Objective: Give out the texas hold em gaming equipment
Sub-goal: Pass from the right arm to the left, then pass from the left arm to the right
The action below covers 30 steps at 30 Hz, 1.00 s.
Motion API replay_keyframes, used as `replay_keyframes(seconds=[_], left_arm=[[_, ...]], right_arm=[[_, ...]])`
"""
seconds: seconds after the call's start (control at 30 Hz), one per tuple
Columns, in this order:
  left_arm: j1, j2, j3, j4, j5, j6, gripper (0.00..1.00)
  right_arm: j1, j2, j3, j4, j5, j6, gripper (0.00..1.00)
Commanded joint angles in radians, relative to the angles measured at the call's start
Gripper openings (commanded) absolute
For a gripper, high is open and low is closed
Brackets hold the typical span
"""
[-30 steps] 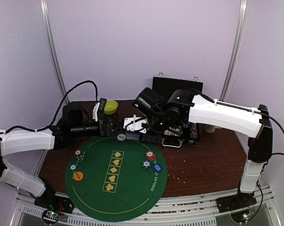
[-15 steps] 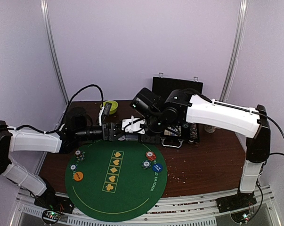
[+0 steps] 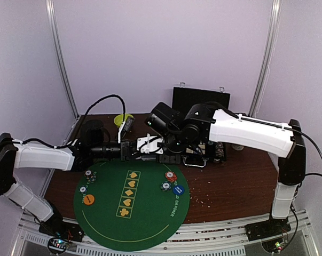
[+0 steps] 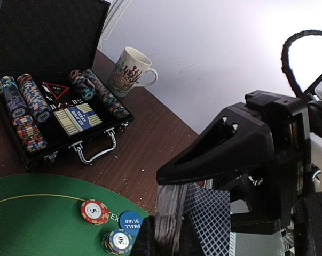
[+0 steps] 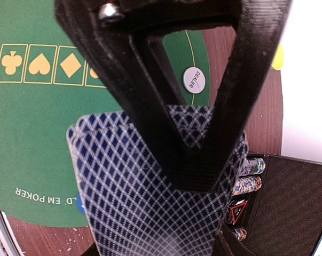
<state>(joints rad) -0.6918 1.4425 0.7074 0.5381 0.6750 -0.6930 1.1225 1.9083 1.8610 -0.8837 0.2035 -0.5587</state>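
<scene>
I see both arms as white shells over black joints: the left arm point(image 3: 40, 157) at 9 o'clock, the right arm point(image 3: 251, 130) at 3 o'clock. A thin black cable point(image 3: 108, 96) arches above the left one. The right fingers point(image 5: 251, 80) are matte black triangular frames, with 1 silver screw point(image 5: 108, 12) at 12 o'clock.

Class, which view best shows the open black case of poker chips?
Left wrist: the open black case shows its chip tray unobstructed. Top external shows mainly the lid behind the right arm; right wrist, one corner.
</scene>
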Motion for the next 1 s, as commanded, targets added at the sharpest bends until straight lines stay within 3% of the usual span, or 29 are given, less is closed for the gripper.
replay_keyframes(seconds=[0.0,0.1,0.13,0.3,0.43,0.67,0.8,0.97], left_arm=[[0.001,0.000,0.013,0.038,0.099,0.029,0.00],[0.002,-0.042,-0.009,0.057,0.091,0.027,0.00],[0.005,-0.059,-0.014,0.057,0.083,0.030,0.00],[0.008,-0.126,-0.001,0.022,0.086,0.074,0.00],[0.008,-0.131,0.020,0.002,0.107,0.071,0.00],[0.008,-0.141,0.032,0.007,0.102,0.063,0.00],[0.008,-0.140,0.037,0.011,0.089,0.058,0.00],[0.008,-0.120,0.047,0.043,0.097,0.031,0.00]], right_arm=[[0.010,-0.017,0.004,0.067,0.046,0.002,0.55],[0.006,-0.089,-0.085,0.185,0.025,0.011,0.96],[0.002,-0.131,-0.146,0.257,0.014,0.012,1.00],[-0.042,-0.367,-0.525,0.658,-0.196,0.023,1.00],[-0.066,-0.457,-0.675,0.878,-0.310,0.012,1.00],[-0.105,-0.427,-0.702,0.942,-0.405,0.006,1.00],[-0.109,-0.370,-0.656,0.894,-0.450,-0.028,1.00],[-0.109,-0.331,-0.667,0.910,-0.444,-0.048,1.00]])
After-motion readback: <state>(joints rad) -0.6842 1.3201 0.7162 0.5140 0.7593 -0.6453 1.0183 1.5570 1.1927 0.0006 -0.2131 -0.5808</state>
